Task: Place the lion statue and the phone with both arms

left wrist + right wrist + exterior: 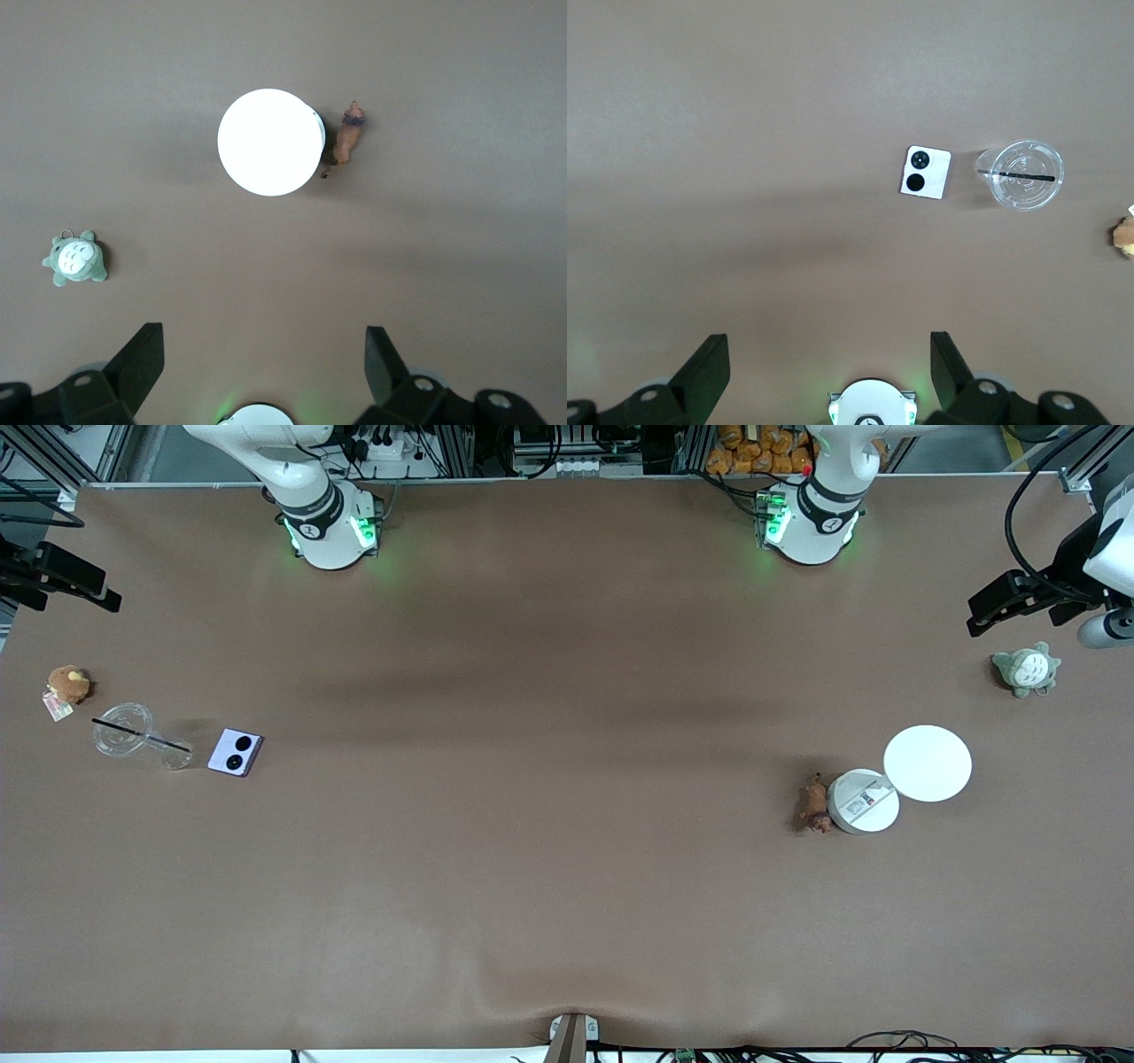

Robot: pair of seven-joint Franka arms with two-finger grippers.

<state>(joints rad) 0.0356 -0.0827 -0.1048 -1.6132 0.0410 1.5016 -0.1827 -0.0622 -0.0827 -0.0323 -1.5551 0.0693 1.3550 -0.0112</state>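
The lion statue [814, 804] is small and reddish-brown. It lies on the table against a small white round object [863, 801] toward the left arm's end, and it also shows in the left wrist view [347, 142]. The phone [236, 752] is pale lavender with two black circles facing up. It lies toward the right arm's end beside a clear cup, and it shows in the right wrist view [925, 172]. My left gripper [263, 329] is open and empty, high over bare table. My right gripper [828, 336] is open and empty, also high over bare table.
A clear plastic cup with a black straw [133, 735] lies next to the phone. A brown plush with a tag [67, 684] sits beside it at the table's end. A white disc [927, 763] and a grey-green plush [1026, 669] lie near the lion.
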